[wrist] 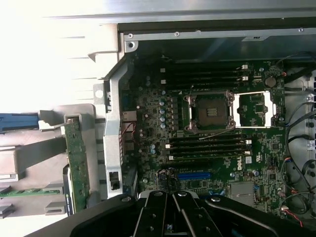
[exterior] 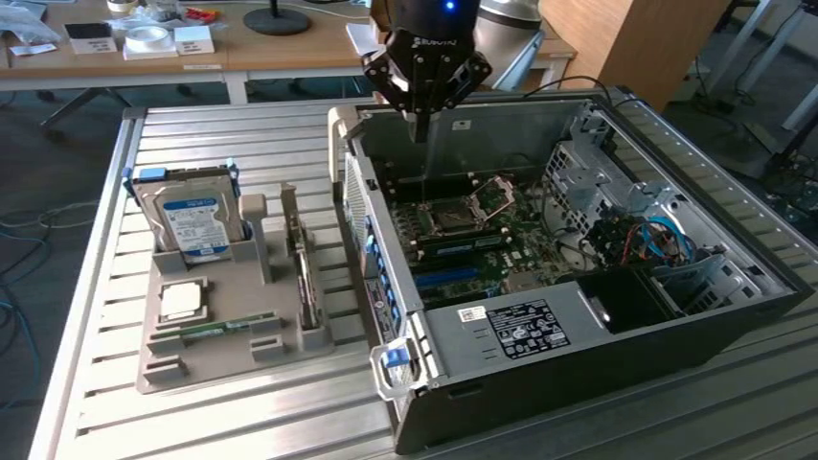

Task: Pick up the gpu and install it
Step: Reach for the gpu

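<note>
Soft daylight, harsh wrist-view glare

The gpu [exterior: 302, 278], thin dark card upright on edge in the grey holder [exterior: 205, 359], beside the case [exterior: 576, 383]

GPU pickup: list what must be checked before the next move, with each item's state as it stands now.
1. Empty claw: ok, shut on nothing.
2. Open claw for a grasp: not ok, shut.
3. Reachable thin dark circuit-card gpu: ok, standing on edge in the grey plastic holder tray, untouched.
4. The claw above the gpu: not ok, it hangs over the open black computer case.
5. Free blue motherboard slot: ok, nothing seated.
6. Which way the gpu's fan faces: cannot tell.
</note>
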Action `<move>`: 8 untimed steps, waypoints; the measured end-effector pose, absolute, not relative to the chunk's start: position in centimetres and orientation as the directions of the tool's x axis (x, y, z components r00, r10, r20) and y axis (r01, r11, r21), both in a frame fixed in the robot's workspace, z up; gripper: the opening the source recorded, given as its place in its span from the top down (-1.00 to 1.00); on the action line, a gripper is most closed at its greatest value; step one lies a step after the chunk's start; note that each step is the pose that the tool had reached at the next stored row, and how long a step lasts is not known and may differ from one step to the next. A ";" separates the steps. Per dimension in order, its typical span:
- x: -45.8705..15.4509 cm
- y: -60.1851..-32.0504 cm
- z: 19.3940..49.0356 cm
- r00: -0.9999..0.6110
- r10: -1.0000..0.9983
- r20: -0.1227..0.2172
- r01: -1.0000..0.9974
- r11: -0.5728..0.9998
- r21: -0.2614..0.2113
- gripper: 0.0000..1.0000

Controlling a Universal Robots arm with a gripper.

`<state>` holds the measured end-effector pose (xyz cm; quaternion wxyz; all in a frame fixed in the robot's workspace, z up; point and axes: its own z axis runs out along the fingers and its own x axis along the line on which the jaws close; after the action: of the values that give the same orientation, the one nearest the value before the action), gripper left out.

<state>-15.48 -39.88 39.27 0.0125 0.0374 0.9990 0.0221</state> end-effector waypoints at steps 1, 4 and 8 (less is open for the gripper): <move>-15.5 -39.9 39.3 -0.997 0.075 -0.023 0.074 0.996 0.045 0.79; -15.7 -39.9 39.3 -0.997 0.075 -0.023 0.074 0.996 0.045 0.79; -15.8 -39.9 39.3 -0.997 0.075 -0.023 0.074 0.996 0.045 0.79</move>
<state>-15.83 -39.86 39.26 0.0125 0.0374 0.9990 0.0221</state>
